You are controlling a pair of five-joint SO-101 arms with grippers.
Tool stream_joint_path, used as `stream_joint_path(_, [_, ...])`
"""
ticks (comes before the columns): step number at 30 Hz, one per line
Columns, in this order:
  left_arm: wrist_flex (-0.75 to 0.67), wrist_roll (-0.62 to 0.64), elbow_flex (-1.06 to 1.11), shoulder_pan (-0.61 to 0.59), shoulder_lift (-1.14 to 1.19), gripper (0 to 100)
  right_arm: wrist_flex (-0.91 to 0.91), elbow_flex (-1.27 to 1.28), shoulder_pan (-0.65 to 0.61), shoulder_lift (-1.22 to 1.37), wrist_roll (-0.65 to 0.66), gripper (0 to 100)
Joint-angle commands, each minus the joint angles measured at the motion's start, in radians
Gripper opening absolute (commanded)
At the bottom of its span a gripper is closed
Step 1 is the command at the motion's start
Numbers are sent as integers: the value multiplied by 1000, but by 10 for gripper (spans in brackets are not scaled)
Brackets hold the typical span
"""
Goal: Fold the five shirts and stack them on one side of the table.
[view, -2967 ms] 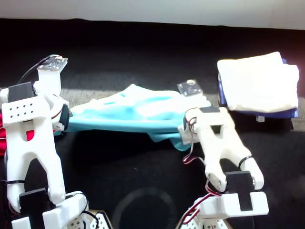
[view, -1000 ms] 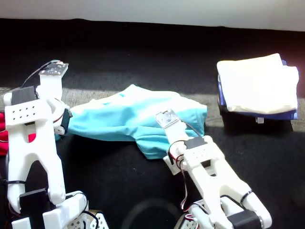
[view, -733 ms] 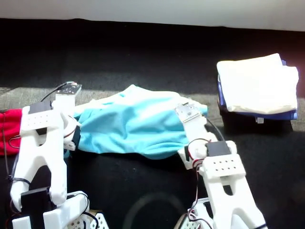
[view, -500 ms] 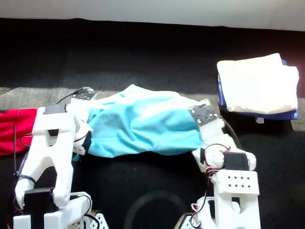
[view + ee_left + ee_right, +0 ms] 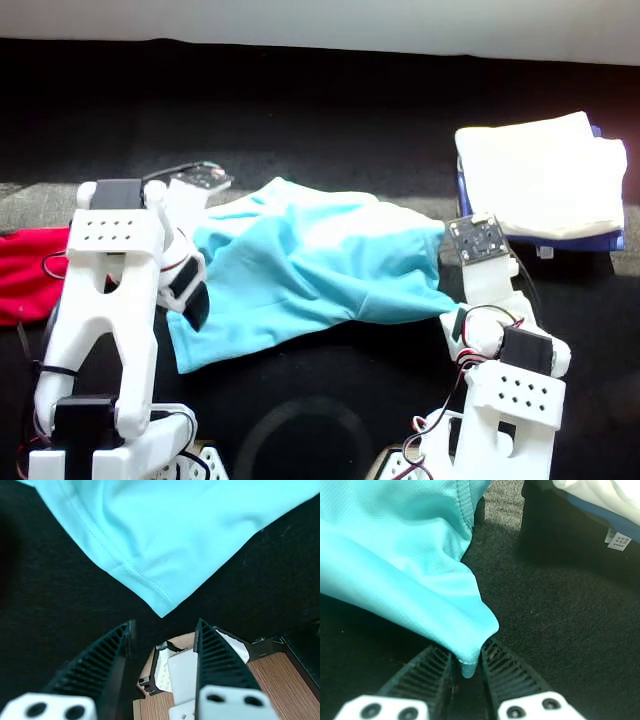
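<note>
High view: we count a folded white shirt [image 5: 545, 175] on a folded blue shirt [image 5: 590, 240], stacked at the right side of the table [image 5: 300, 120], so we judge two done; the cyan shirt [image 5: 310, 275] lies crumpled mid-table between the arms; the red shirt [image 5: 30, 275] waits bunched at the left edge; a fifth we cannot make out. In the right wrist view the right gripper [image 5: 469, 650] is pinched onto the cyan shirt's near right corner; in the left wrist view the left gripper [image 5: 165, 622] has its jaws apart, holding nothing, just by the near left corner; we judge the cyan fold barely begun, with red and more stacking left.
</note>
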Motion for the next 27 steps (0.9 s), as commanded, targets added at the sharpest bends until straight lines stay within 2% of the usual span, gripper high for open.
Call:
stream_joint_path(1, [0, -9, -38, 36, -25, 197, -1, -27, -18, -25, 5, 6])
stream_joint_path(3, [-54, -11, 44, 84, -25, 197, -2, -27, -33, -25, 5, 6])
stream_joint_path(6, [-245, -12, 203, 117, -25, 197, -2, -27, -39, -25, 5, 6])
stream_joint_path(9, [-411, -52, 334, 116, -24, 199, -2, -27, -38, -25, 5, 6])
stream_joint_path(12, [-494, -74, 380, 76, 13, 199, -2, -27, -38, -25, 5, 6])
stream_joint_path(18, [-574, -72, 214, -68, 214, 197, -2, -27, -38, -25, 3, 6])
stream_joint_path(27, [-526, -68, -131, -79, 487, 196, -27, -25, -38, -25, 3, 6])
